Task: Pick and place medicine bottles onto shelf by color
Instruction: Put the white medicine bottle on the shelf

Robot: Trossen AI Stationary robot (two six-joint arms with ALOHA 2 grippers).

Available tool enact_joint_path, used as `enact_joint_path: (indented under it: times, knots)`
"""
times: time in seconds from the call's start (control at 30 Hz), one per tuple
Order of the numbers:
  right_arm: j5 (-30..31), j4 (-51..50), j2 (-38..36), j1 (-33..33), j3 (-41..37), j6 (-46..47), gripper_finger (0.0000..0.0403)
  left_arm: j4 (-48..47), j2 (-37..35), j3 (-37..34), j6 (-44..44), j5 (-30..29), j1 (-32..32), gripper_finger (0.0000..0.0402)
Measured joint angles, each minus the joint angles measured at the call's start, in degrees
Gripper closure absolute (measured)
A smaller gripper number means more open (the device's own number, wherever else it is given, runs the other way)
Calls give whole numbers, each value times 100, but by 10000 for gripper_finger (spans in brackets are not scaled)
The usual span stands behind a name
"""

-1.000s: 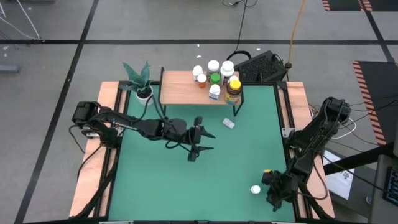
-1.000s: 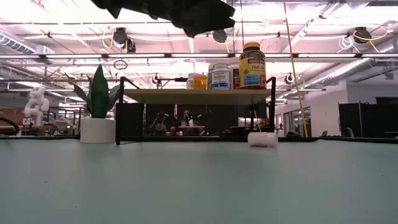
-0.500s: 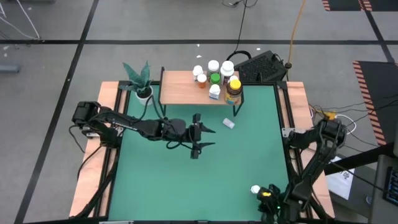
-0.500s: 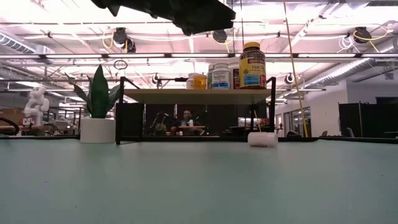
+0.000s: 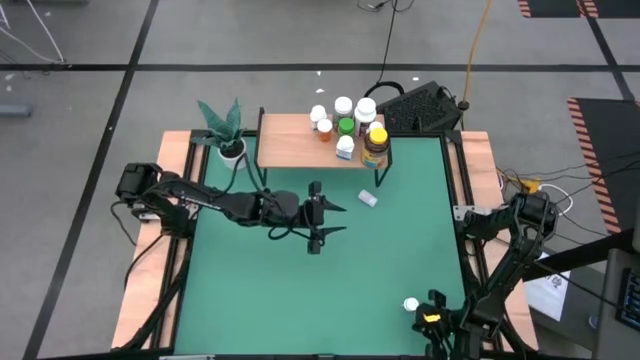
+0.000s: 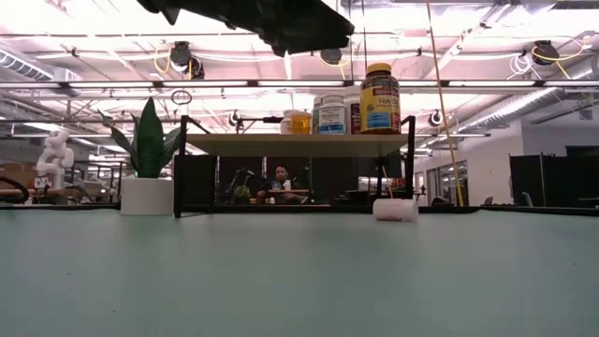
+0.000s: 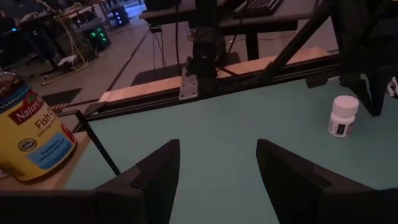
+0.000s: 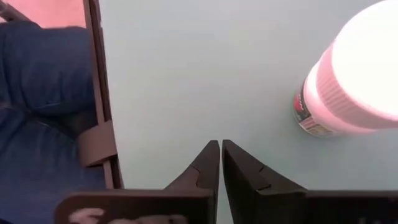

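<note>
The shelf stands at the table's far edge on black legs and carries several medicine bottles, among them a large amber one with a yellow cap. One white bottle lies on its side in front of the shelf. Another white bottle stands upright near the near right corner. My right gripper is shut just beside that bottle, apart from it. My left gripper hovers open above mid-table, with nothing between its fingers.
A potted plant stands left of the shelf. Wooden side rails run along the table's left and right edges. A black device lies beyond the far edge. Open green mat lies between the arms.
My right arm has folded and drawn its gripper toward the table's near edge, down beside the upright white bottle at the near right corner. The bottles have kept their places.
</note>
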Motion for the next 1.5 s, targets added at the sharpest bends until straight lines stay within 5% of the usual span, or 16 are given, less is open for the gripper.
enact_joint_path:
  times: [0.7, 0.97, 1.1, 1.2, 1.5]
  knots:
    - [-118, -155, 0, -70, 0, -216, 384, -175, 0, 1, 284, 0, -88, 188]
    - [72, -1292, -109, -70, -2, -729, 325, -187, 0, 1, 182, 494, -102, 188]
    - [1128, -1605, -188, -7, -13, -738, 273, -364, 0, -1, 252, 837, -118, 188]
    - [1952, -1083, -190, 4, -276, -755, 232, -459, 0, -1, 220, 857, -153, 188]
    - [2404, 1415, -186, -144, -1468, -1715, 172, -706, 0, -3, 125, 858, -298, 188]
